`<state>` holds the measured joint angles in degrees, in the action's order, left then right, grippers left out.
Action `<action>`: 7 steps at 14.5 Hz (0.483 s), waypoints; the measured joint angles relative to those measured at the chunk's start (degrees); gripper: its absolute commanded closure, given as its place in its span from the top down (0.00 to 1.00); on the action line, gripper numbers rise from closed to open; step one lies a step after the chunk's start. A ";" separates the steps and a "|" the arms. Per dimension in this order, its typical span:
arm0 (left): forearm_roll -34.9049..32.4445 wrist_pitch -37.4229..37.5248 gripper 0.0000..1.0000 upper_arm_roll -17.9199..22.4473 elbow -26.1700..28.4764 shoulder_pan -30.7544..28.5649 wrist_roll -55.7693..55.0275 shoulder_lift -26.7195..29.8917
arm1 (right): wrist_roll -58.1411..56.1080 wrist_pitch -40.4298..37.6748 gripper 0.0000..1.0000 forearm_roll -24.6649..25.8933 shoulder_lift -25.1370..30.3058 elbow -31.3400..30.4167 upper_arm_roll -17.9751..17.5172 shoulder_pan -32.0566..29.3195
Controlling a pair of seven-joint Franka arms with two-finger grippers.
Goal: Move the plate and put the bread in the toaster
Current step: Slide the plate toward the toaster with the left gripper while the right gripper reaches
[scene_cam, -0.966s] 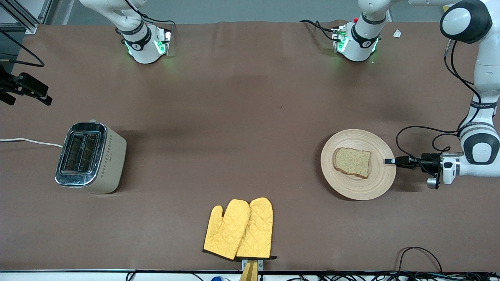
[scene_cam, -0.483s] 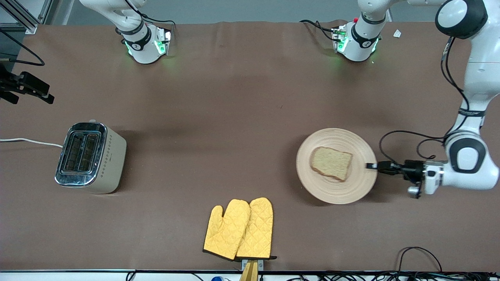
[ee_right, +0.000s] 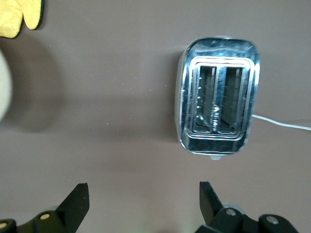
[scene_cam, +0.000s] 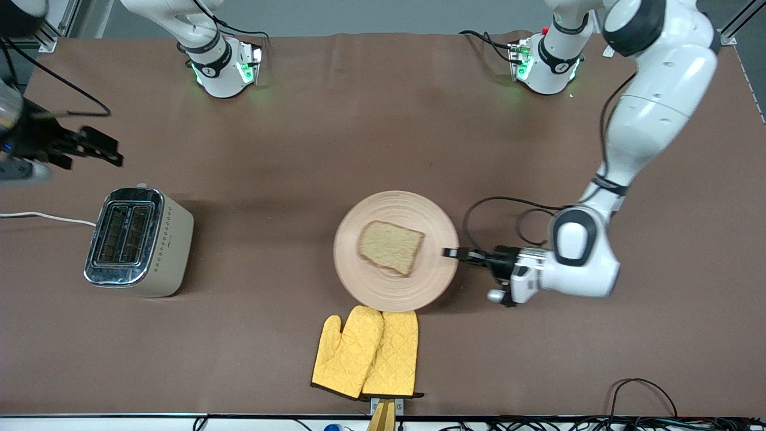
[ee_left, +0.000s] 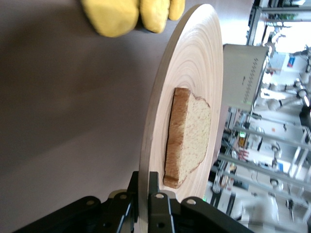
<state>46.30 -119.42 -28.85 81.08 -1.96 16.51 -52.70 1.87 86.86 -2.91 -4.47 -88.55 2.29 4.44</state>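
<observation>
Wooden plate (scene_cam: 395,287), one, has been carried toward the table's middle, now held in the air, clear of two yellow mitts (scene_cam: 366,352). One bread slice (scene_cam: 391,247) rides on it. Left gripper (scene_cam: 450,252) clamps its rim. Right gripper (scene_cam: 105,152), fingers apart, hovers near one toaster (scene_cam: 139,241).

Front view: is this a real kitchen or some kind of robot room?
Probably a robot lab, not a kitchen: two robot arms bolted to a brown-covered table, a toaster and oven mitts laid out as props, and metal frames and cables around the edges.
</observation>
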 measured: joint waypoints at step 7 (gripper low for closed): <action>12.09 -19.23 0.01 0.62 -1.96 19.64 -1.96 -6.44 | 13.37 13.50 1.00 -0.84 -13.69 -2.24 -0.06 4.18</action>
<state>58.39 -138.65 -28.22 79.11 17.67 14.55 -59.14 15.24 100.36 -3.75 -18.15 -90.78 2.23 8.62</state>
